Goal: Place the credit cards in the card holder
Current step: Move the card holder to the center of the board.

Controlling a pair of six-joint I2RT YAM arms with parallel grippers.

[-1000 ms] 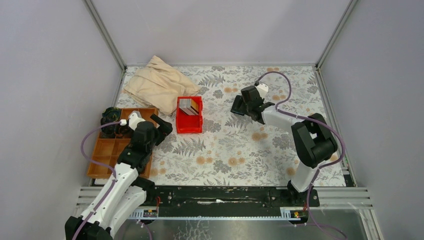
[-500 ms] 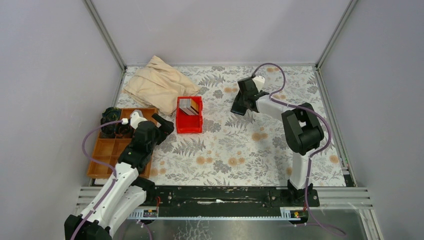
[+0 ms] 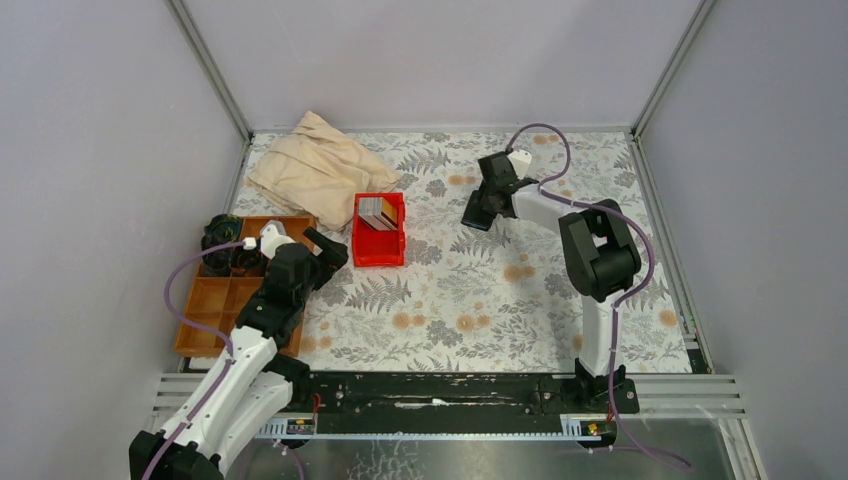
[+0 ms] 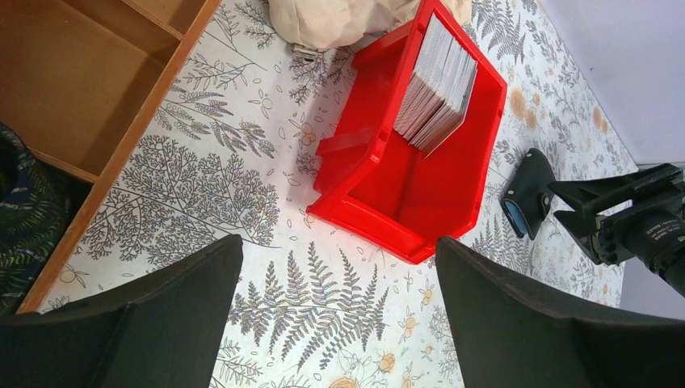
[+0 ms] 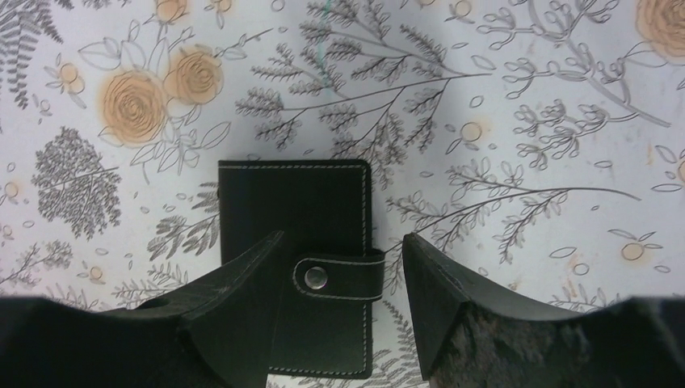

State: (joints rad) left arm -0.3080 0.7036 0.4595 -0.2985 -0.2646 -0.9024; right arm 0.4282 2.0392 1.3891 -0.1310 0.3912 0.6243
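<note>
The card holder (image 5: 295,210) is a black wallet lying flat on the floral table with its clasp tab (image 5: 339,277) snapped shut. My right gripper (image 5: 343,236) hovers over it, open, one finger (image 5: 242,307) over the wallet's left part and the other beside its right edge. In the top view that gripper (image 3: 477,213) covers part of the wallet. The credit cards (image 4: 436,85) stand on edge as a stack in the red bin (image 4: 404,202), also seen from above (image 3: 377,212). My left gripper (image 4: 338,242) is open and empty just left of the bin.
A brown compartment tray (image 3: 215,300) lies at the left beside my left arm, with a dark patterned bundle (image 3: 222,240) at its far end. A crumpled beige cloth (image 3: 315,165) lies behind the bin. Aluminium frame posts and grey walls bound the table.
The right arm's elbow has swung left and its wrist has turned, keeping the gripper over the wallet. The left arm has barely shifted.
</note>
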